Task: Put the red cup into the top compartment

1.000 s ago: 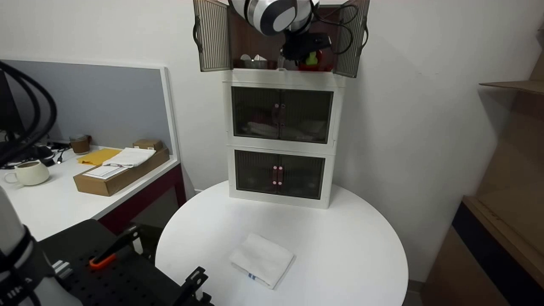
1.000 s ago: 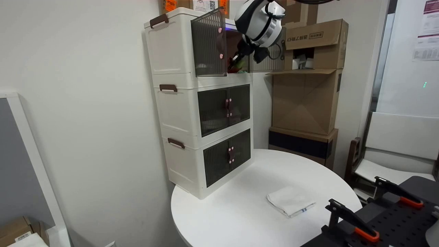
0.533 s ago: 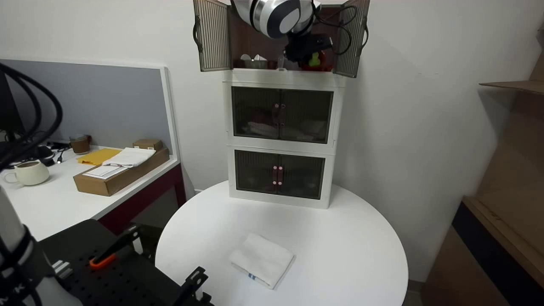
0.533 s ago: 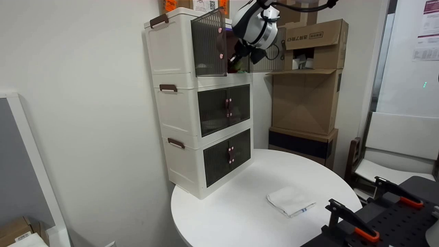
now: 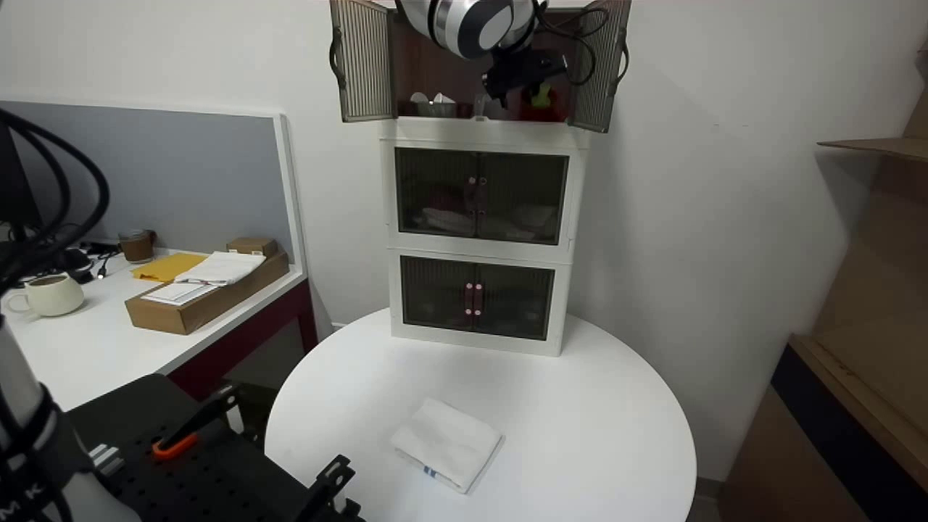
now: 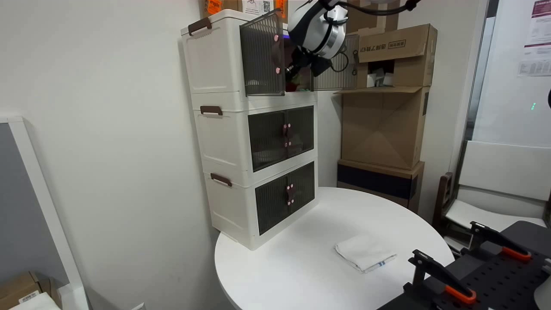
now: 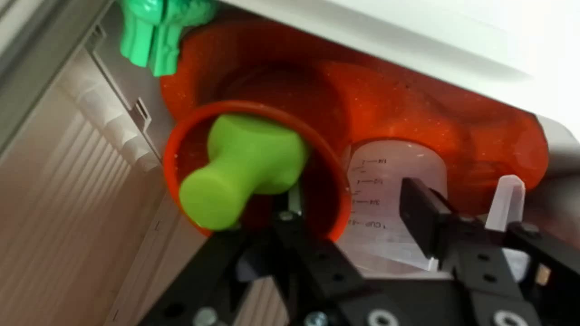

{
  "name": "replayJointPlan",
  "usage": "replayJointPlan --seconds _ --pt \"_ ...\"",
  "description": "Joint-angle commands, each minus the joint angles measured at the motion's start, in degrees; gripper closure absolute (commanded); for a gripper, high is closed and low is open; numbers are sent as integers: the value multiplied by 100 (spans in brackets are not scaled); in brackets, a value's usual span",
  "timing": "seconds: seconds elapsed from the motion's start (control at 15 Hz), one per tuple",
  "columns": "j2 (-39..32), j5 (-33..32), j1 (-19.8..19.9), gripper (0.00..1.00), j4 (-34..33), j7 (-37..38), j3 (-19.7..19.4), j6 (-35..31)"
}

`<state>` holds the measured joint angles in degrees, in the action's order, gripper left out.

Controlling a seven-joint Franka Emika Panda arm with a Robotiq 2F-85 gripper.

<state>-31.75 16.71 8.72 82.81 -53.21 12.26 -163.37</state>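
The red cup (image 7: 340, 203) is inside the top compartment (image 5: 435, 54), on its floor at one side; a light green piece (image 7: 253, 158) sticks out of its mouth. It also shows in both exterior views, as a dark red cup (image 5: 545, 112) and as a small red patch (image 6: 291, 87) partly covered by the gripper. My gripper (image 7: 352, 203) reaches into the compartment with its jaws spread. One finger (image 7: 286, 222) stands at the cup's mouth, inside the rim; the opposite finger (image 7: 421, 217) is outside, apart from the cup wall. Nothing is pinched between them.
A clear measuring cup (image 7: 394, 181) and a wide red item (image 7: 398, 104) lie close by the cup, along with a bright green object (image 7: 154, 31). Ribbed doors (image 5: 366, 61) swing out on both sides. A folded white cloth (image 5: 448, 444) lies on the round table (image 5: 580, 435).
The jaws have parted from the cup's wall. The gripper has risen slightly and gone a little deeper into the compartment, while the cup sits slightly farther toward the side door.
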Motion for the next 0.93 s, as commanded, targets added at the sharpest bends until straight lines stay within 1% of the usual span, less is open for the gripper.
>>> replayJointPlan --seconds 0.0,0.07,0.13,0.33,0.53,0.8,0.87 --pt "-41 -91 -86 10 -244 94 -88 69" --pt "-21 -86 -82 2 -244 77 -78 47" --pt "1 -70 -70 1 -238 55 -57 32" --pt "128 -8 -21 0 -159 -30 37 -10" --pt "333 110 94 0 -21 -174 233 -80" --pt "672 336 339 0 189 -450 612 -143" --pt "777 456 446 0 301 -509 739 -10"
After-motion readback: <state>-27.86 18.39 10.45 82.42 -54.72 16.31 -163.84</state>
